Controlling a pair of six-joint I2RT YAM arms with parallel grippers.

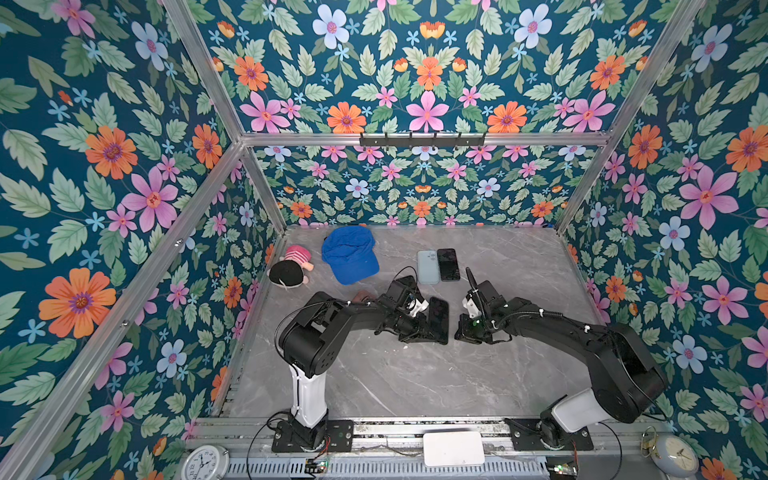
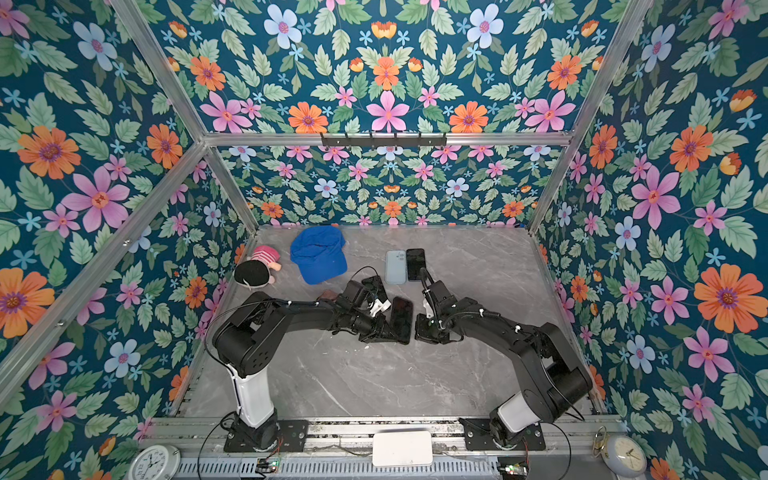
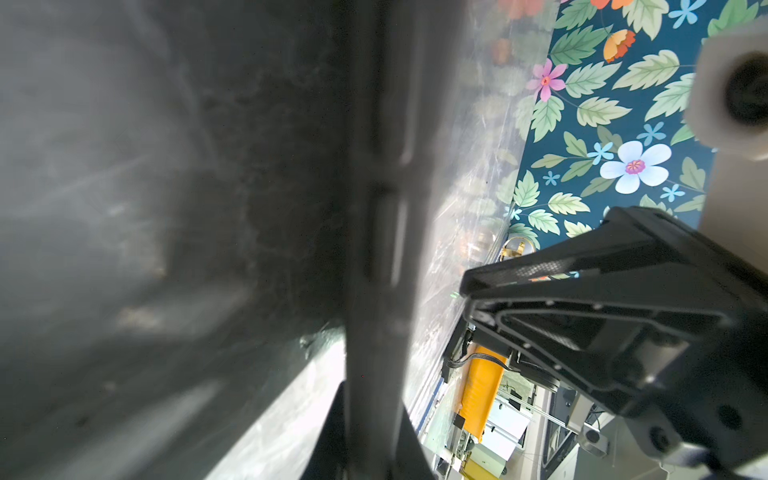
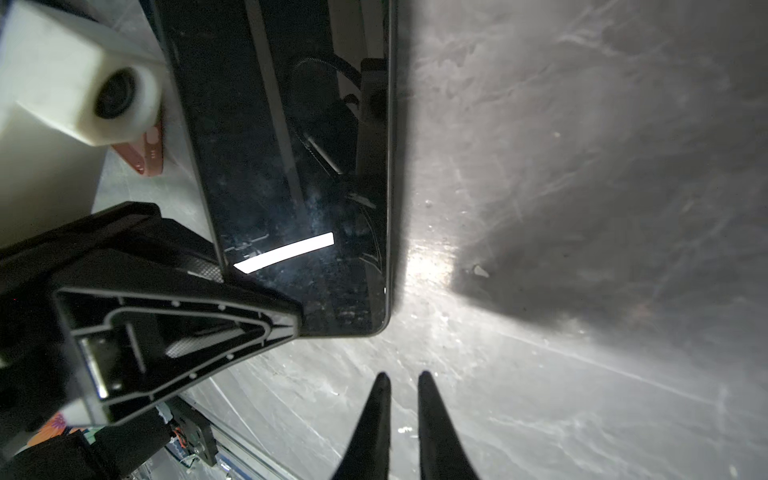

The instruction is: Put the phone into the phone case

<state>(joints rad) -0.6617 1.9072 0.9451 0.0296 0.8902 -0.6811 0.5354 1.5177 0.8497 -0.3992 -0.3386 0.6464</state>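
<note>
**Q:** Where is the phone?

**A:** A black phone (image 1: 439, 316) is near the middle of the grey marble table (image 1: 395, 374), screen up. In both top views its long side runs from 12 to 6 o'clock.

**Q:** Is anything holding it?

**A:** Yes. The left claw (image 1: 434, 336) is clamped on the phone's 6 o'clock end. The right wrist view shows one finger (image 4: 249, 307) lying on the glass at that corner. I cannot tell whether the phone lies flat or is raised a little.

**Q:** And the other claw?

**A:** The right claw (image 4: 403, 380) is just beside the phone, at about 4 o'clock from it, and does not touch it. Its two fingertips (image 4: 380, 399) stand a narrow gap apart, with nothing between them.

**Q:** Where is the case?

**A:** A light blue case (image 1: 428, 267) lies flat at 12 o'clock from the phone, near it but apart. A second black phone (image 1: 448, 264) lies right beside the case, at its 3 o'clock.

**Q:** What else is on the table?

**A:** A blue cap (image 1: 349, 259) lies at 10 o'clock from the held phone. A plush doll (image 1: 291, 268) lies beyond the cap, by the left wall.
</note>
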